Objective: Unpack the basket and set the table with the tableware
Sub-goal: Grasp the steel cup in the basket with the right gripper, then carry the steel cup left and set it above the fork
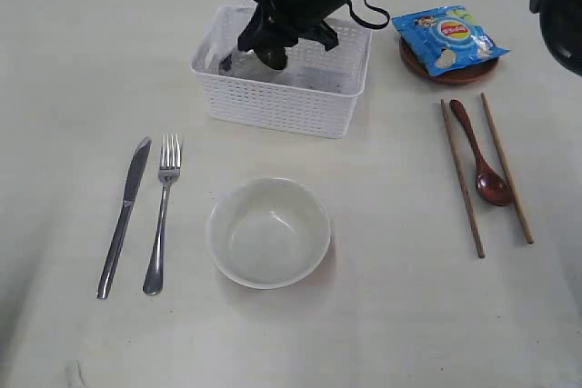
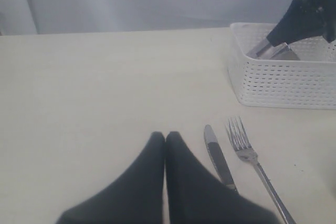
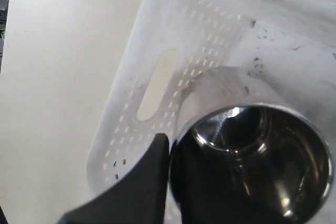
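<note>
My right gripper point(image 1: 273, 47) reaches down into the white basket point(image 1: 282, 106). In the right wrist view it point(image 3: 169, 142) is shut on the rim of the steel cup point(image 3: 226, 90), one finger outside the wall and one inside. The cup lies tilted against the basket point(image 3: 136, 93) wall. On the table point(image 1: 73, 88) lie the knife point(image 1: 125, 215), fork point(image 1: 161, 215), white bowl point(image 1: 268, 232), wooden spoon point(image 1: 480, 156) and two chopsticks point(image 1: 462, 179). My left gripper point(image 2: 165, 136) is shut and empty up in the air, well away from the knife point(image 2: 218, 158) and fork point(image 2: 252, 156).
A blue chip bag point(image 1: 447, 35) rests on the small brown plate point(image 1: 450, 70) right of the basket. The spoon lies between the two chopsticks. The right arm crosses over the basket's far side.
</note>
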{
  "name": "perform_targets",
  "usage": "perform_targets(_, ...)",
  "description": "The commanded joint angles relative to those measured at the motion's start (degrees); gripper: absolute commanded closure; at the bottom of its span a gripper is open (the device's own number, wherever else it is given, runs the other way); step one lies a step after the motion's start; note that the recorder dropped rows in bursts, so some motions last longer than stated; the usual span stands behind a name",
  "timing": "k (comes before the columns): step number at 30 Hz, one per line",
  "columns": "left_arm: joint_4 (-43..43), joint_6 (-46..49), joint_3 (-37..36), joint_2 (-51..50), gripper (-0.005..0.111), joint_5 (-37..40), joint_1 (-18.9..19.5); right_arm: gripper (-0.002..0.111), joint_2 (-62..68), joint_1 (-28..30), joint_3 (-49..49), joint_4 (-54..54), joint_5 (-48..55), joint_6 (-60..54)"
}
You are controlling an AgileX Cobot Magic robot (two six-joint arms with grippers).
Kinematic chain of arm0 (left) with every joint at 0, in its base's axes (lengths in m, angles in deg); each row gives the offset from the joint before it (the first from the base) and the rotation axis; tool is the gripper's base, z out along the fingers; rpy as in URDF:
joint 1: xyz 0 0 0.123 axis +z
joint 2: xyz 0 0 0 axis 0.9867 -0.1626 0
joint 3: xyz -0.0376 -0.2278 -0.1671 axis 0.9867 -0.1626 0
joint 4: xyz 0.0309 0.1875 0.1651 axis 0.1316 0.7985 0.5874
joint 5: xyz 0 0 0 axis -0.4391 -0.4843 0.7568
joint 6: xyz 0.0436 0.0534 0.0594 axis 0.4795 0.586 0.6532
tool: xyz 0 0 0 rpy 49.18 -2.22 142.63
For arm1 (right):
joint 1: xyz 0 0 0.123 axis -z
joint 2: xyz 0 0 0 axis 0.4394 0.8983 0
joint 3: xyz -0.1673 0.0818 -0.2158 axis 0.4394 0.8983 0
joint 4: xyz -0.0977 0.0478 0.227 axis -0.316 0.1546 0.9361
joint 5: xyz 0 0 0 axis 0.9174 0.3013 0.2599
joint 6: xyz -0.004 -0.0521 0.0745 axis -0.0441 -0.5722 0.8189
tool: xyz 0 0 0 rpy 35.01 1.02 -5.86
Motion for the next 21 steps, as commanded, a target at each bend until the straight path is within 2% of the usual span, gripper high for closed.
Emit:
perform_targets(1, 0.5, -0.2, -0.2, 0.1, 0.107, -0.6, -0.3, 0.109, -1.4, 0.4, -1.3, -1.8, 0.0, -2.3)
perform_targets(7, 0.5, -0.2, -0.2, 0.1, 0.107, -0.6, -0.3, 0.109, -6.1, 0.3, -7.2, -9.7, 7.4, -3.6)
perform_targets(13, 0.5, -0.2, -0.2, 0.1, 0.107, -0.6, -0.3, 0.109, -10.9, -1.6, -13.2, -9.7, 14.7, -6.7)
perform_targets(18, 0.5, -0.2, -0.2, 0.1, 0.107, -0.6, -0.3, 0.109, -11.9, -7.1, -16.6, -12.3, 14.9, -9.7)
perform_targets(21, 0.5, -0.2, -0.2, 0.1, 0.107, -0.6, -0.3, 0.109, -11.5, -12.7, -17.9, -23.4, 14.7, -9.3)
